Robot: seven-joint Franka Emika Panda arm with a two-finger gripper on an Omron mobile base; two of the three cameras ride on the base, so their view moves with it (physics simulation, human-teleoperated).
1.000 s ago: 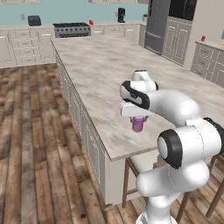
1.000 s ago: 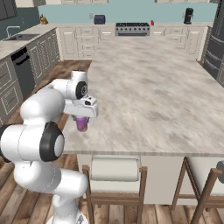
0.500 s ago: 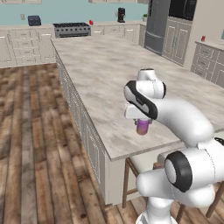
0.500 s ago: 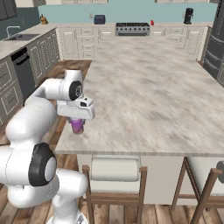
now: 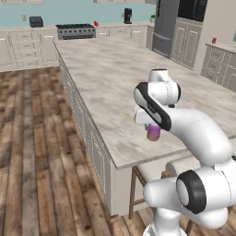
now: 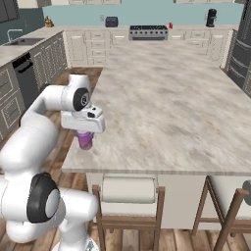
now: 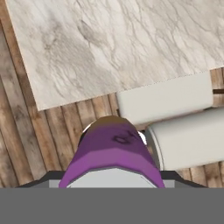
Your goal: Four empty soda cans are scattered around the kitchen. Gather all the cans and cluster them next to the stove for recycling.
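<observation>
A robot arm carries a purple soda can [image 5: 153, 132] off the near corner of the kitchen island worktop [image 5: 115, 78], its jaws clamped on the can from above, apparently so it stays upright in transit. The gripper [image 6: 85, 138] hangs just past the worktop's edge. The stove [image 6: 148, 33] stands well apart against the far wall, a red can [image 6: 170, 25] beside it, so the haul seems barely begun. The hand view looks straight down past the can [image 7: 113, 151] to plank floor and two pale stool seats [image 7: 164, 100], which the right base view also shows.
</observation>
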